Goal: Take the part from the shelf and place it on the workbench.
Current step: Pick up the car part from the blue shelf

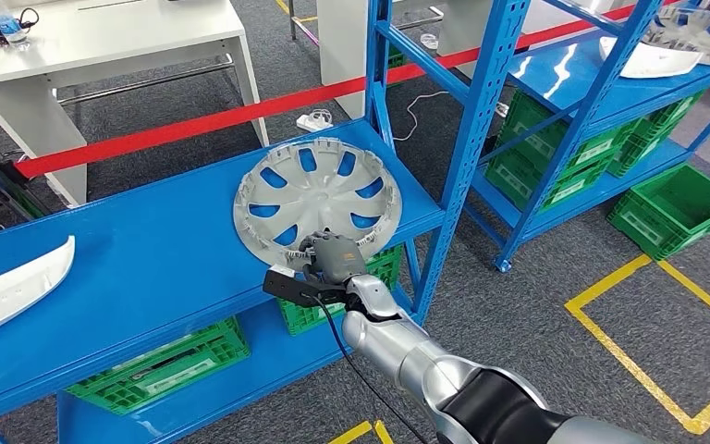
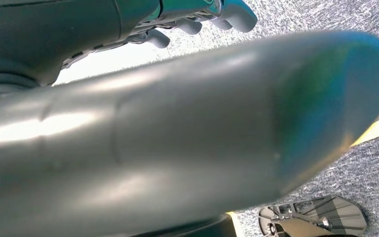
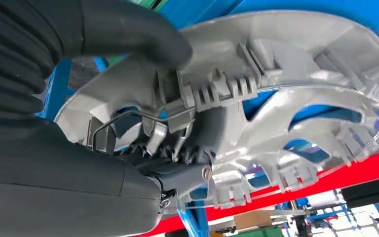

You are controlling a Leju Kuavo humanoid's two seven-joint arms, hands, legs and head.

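A silver wheel cover [image 1: 319, 190] lies on the top level of the blue shelf [image 1: 148, 250], near its right end. My right hand [image 1: 333, 259] grips the cover's near rim. In the right wrist view the thumb [image 3: 128, 34] presses on one side of the ribbed rim of the wheel cover [image 3: 286, 74] and the darker fingers [image 3: 177, 170] close against the other side, by a wire clip. My left hand [image 2: 177, 133] hangs over grey carpet with nothing in it, its fingers [image 2: 197, 22] apart from the thumb.
A white curved part [image 1: 9, 282] lies at the shelf's left end. Green crates [image 1: 162, 365] sit on the lower level, and another [image 1: 670, 208] on the floor at the right. A second blue rack [image 1: 592, 83] stands to the right, a red barrier tape [image 1: 194, 129] and white table [image 1: 102, 46] behind.
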